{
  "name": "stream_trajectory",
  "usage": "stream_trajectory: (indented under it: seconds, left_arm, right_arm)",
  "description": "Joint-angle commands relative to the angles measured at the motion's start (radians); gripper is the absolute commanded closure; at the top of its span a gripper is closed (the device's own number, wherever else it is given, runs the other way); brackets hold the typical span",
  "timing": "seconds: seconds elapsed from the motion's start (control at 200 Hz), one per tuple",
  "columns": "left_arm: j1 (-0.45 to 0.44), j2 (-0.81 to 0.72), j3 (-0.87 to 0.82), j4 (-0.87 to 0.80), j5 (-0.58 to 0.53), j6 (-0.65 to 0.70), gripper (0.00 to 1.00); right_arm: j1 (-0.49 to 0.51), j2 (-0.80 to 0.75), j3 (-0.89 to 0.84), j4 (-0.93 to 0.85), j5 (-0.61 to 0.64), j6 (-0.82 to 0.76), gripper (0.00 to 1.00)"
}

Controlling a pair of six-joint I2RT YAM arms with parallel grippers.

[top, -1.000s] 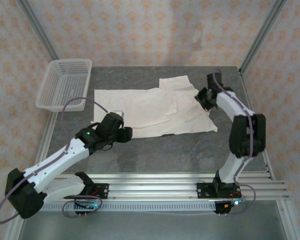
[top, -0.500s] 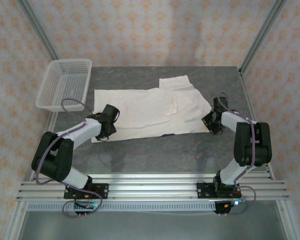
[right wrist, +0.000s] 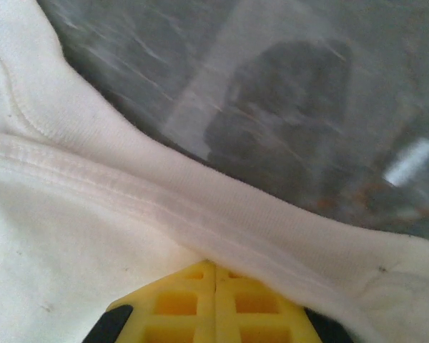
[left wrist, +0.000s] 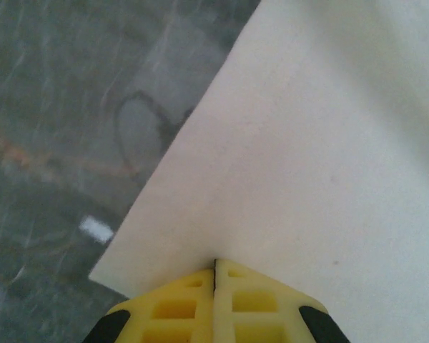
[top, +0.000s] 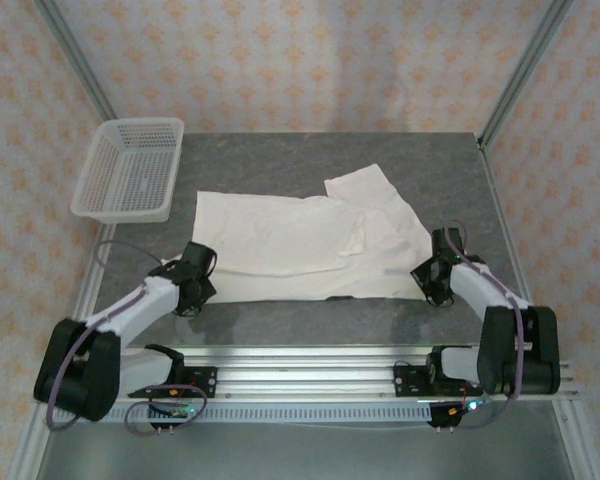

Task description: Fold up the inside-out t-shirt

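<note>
Left gripper (left wrist: 215, 275) clamped on inside-out t-shirt (top: 300, 235), near-left corner | right gripper (right wrist: 215, 270) clamped on its near-right edge | shirt spread across counter (top: 320, 320)

Overhead rear view; both wrist close-ups on t-shirt (left wrist: 307, 143) edges

White mesh basket (top: 130, 170) on grey table (top: 310, 315).

No text, label, brand or number can be read. The off-white thin cloth t-shirt (top: 300, 240) shows only plain fabric and stitched seams. A small white rectangular patch (left wrist: 95, 229) on the grey stone-patterned tabletop (left wrist: 50, 107) is too blurred to read.
</note>
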State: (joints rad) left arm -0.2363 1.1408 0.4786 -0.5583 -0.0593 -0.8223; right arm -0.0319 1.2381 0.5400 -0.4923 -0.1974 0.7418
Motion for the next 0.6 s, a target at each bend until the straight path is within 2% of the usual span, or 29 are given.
stream_trajectory:
  seconds: [0.0, 0.085, 0.16, 0.195, 0.27, 0.31, 0.345, 0.385, 0.42, 0.49, 0.59]
  left_arm:
    - [-0.012, -0.116, -0.028, -0.115, 0.018, -0.009, 1.0]
    - [-0.013, -0.185, -0.017, -0.14, 0.042, 0.009, 1.0]
    - [-0.014, -0.228, 0.013, -0.135, 0.055, 0.042, 0.99]
    - [-0.013, -0.244, 0.036, -0.126, 0.055, 0.062, 0.87]
    - [-0.014, -0.264, 0.102, -0.081, 0.063, 0.118, 0.47]
    - [-0.013, -0.264, 0.136, -0.041, 0.067, 0.147, 0.3]
    - [-0.013, -0.256, 0.162, -0.001, 0.07, 0.175, 0.23]
    - [-0.012, -0.236, 0.189, 0.052, 0.073, 0.209, 0.16]
    - [-0.013, -0.211, 0.213, 0.091, 0.07, 0.233, 0.12]
    - [-0.013, -0.144, 0.264, 0.146, 0.064, 0.27, 0.08]
    - [-0.014, -0.057, 0.322, 0.193, 0.068, 0.319, 0.05]
  right_arm:
    - [-0.003, -0.11, -0.094, -0.182, 0.049, 0.05, 0.97]
    - [-0.003, -0.227, -0.114, -0.193, 0.02, 0.045, 0.92]
    - [-0.003, -0.299, -0.058, -0.185, -0.005, -0.006, 0.83]
    - [-0.003, -0.314, -0.013, -0.177, 0.007, -0.052, 0.8]
    - [-0.003, -0.29, 0.102, -0.143, 0.043, -0.149, 0.68]
    - [-0.002, -0.242, 0.162, -0.096, 0.049, -0.213, 0.63]
    - [-0.002, -0.18, 0.219, -0.067, 0.053, -0.262, 0.58]
    - [-0.002, -0.088, 0.3, -0.051, 0.035, -0.327, 0.57]
    - [0.002, 0.009, 0.375, -0.053, 0.035, -0.369, 0.56]
    - [0.01, 0.183, 0.521, -0.068, 0.031, -0.431, 0.46]
    - [0.024, 0.379, 0.684, -0.083, 0.094, -0.497, 0.43]
